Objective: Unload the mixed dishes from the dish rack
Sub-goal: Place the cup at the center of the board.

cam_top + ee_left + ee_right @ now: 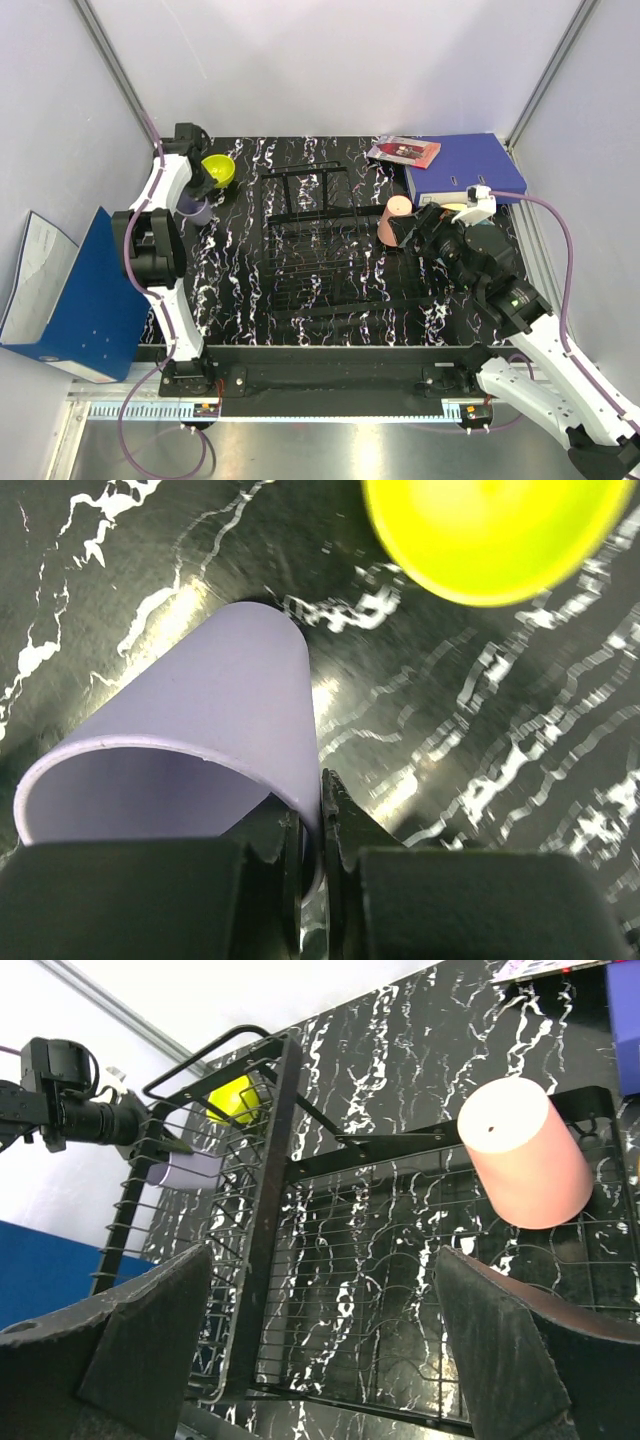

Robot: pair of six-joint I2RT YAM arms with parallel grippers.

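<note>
The black wire dish rack [318, 250] sits mid-table; it also shows in the right wrist view [268, 1210]. A pink cup [396, 219] stands upside down at the rack's right end, up and to the right in the right wrist view [524, 1155]. My right gripper [418, 234] is open and empty, just short of that cup [320, 1360]. My left gripper [199, 194] is shut on the rim wall of the lavender cup [200, 740], left of the rack, with the cup's closed end down at the tabletop. The small yellow bowl [218, 170] stands just beyond it [490, 535]. No plate shows clearly.
A blue binder [465, 165] and a red-patterned booklet [404, 151] lie at the back right. Another blue binder [75, 290] leans off the table's left edge. White walls close the back and both sides.
</note>
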